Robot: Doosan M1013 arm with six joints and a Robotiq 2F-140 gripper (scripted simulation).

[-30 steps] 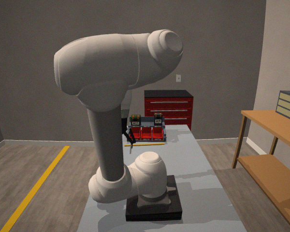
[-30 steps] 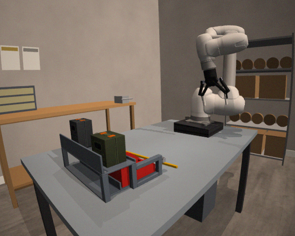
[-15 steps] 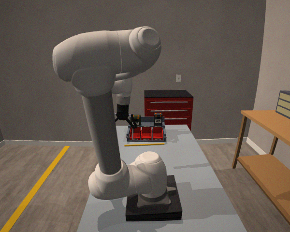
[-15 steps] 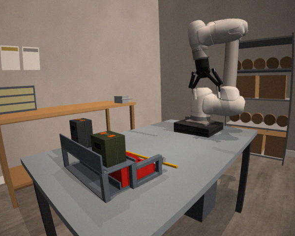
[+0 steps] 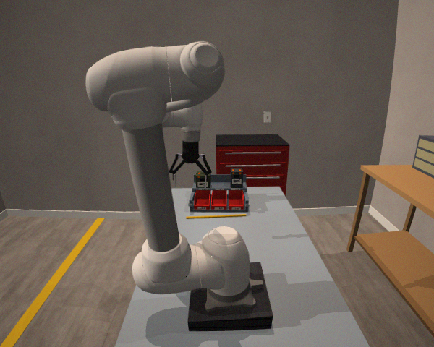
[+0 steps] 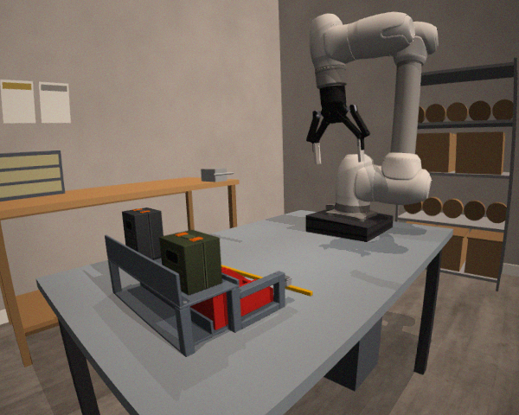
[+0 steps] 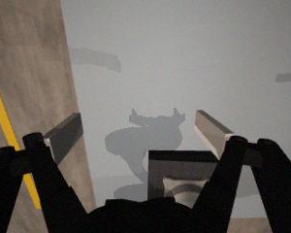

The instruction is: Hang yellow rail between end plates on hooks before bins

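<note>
The yellow rail (image 5: 215,216) (image 6: 299,290) lies crosswise on the table in front of the three red bins (image 5: 219,203) (image 6: 257,300), apart from the rack's front. One small pale hook (image 6: 288,279) shows at the rack's front corner in the exterior view; the other hook and the end plates are too small or hidden to make out. My gripper (image 5: 189,179) (image 6: 339,156) (image 7: 139,121) is open and empty, pointing down high above the table. The wrist view shows neither rail nor hooks.
The grey rack (image 5: 219,178) (image 6: 144,273) carries a green box (image 5: 202,180) (image 6: 190,261) and a dark box (image 5: 236,178) (image 6: 142,232) on its upper shelf, behind the bins. The robot's black base block (image 5: 230,322) (image 6: 349,225) (image 7: 184,156) stands at the table's other end.
</note>
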